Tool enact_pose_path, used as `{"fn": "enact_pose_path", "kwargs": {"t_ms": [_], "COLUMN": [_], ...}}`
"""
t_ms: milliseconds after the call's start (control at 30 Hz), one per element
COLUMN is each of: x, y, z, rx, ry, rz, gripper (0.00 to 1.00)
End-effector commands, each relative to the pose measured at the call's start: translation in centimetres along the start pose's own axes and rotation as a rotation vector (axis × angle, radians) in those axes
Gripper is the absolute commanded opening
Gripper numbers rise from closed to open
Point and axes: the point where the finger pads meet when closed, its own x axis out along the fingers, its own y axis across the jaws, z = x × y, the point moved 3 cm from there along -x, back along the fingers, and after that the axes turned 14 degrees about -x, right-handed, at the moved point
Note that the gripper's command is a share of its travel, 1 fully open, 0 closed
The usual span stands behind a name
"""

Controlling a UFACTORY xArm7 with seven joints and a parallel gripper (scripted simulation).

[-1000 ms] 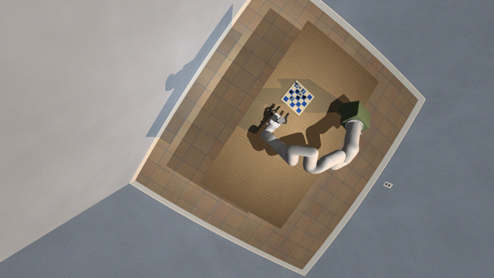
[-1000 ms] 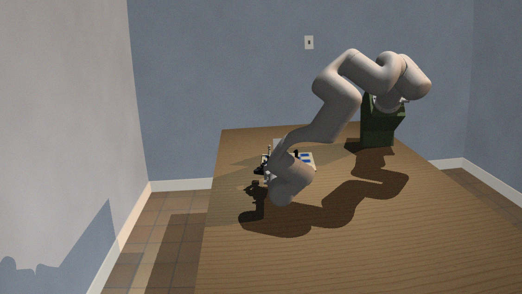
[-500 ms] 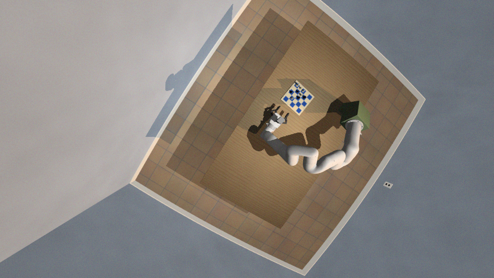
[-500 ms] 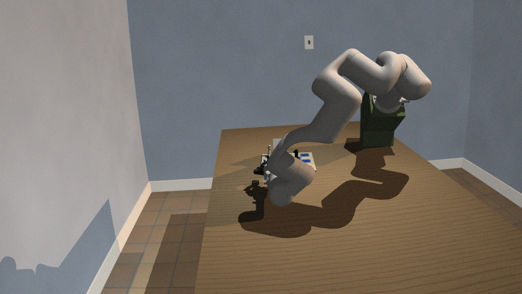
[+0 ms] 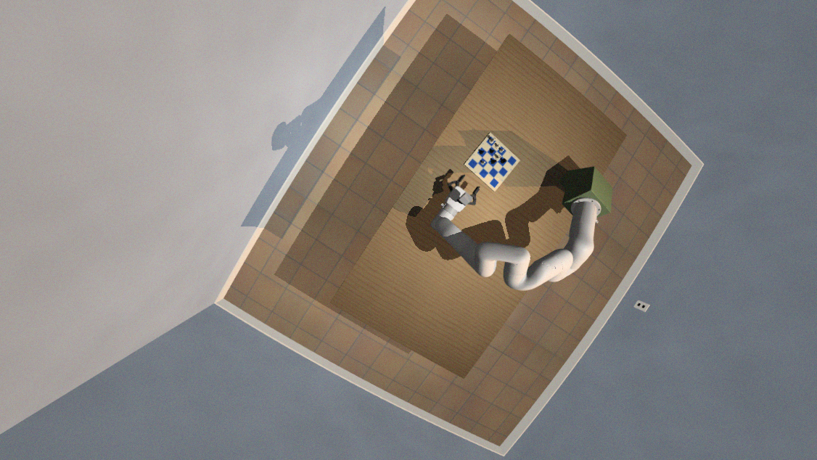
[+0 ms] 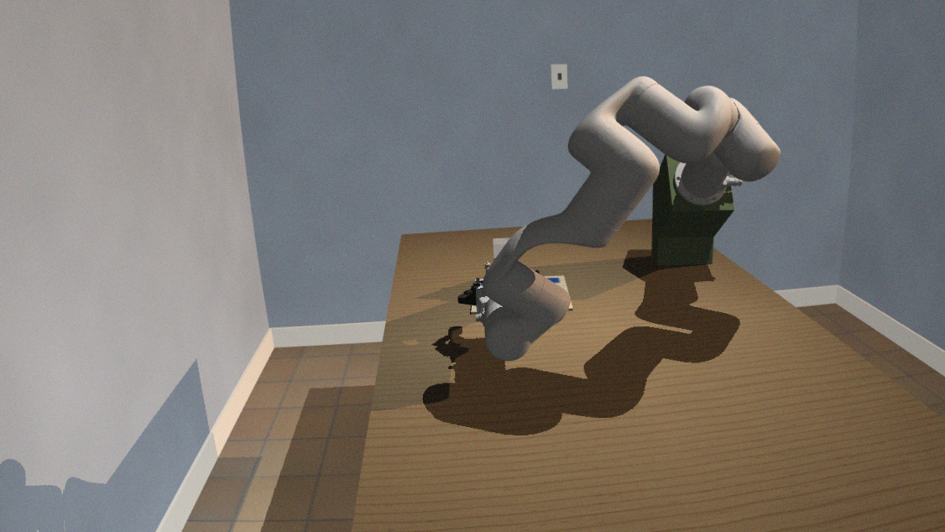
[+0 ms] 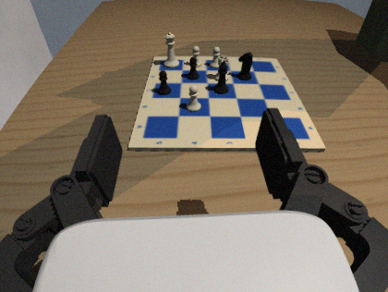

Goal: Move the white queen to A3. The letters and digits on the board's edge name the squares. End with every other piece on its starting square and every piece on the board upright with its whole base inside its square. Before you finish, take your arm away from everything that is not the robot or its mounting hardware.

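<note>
The chessboard (image 5: 503, 175) (image 6: 563, 283) has blue and cream squares and lies on the wooden table. The white queen (image 7: 171, 50) stands upright at the board's far left corner in the wrist view. Two white pawns (image 7: 193, 100) and several black pieces (image 7: 221, 78), among them a knight (image 7: 246, 65), stand in the far half of the board. My gripper (image 7: 187, 129) (image 5: 464, 181) (image 6: 467, 295) is open and empty. It hovers low over the table just off the board's near edge, pointing at the board. In the exterior view the arm hides most of the board.
The arm's green pedestal (image 5: 590, 187) (image 6: 687, 221) stands on the table (image 5: 400, 285) (image 6: 595, 429) beyond the board's right side. The table's left edge is close to the gripper's left. The near half of the board holds one white pawn.
</note>
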Motion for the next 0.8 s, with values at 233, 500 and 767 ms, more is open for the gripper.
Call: {"fn": "enact_pose_path", "kwargs": {"t_ms": [233,500,767], "x": [-0.2,-0.1,5.7], "y": [1.4,1.4,2.2], "z": [-6.2,-6.3,-5.5], "rx": [0.003,0.006,0.073], "ry": [-0.001,-0.003,-0.198], "rz": [-0.001,0.003,0.192], "gripper": [1.00,1.00,1.00]}}
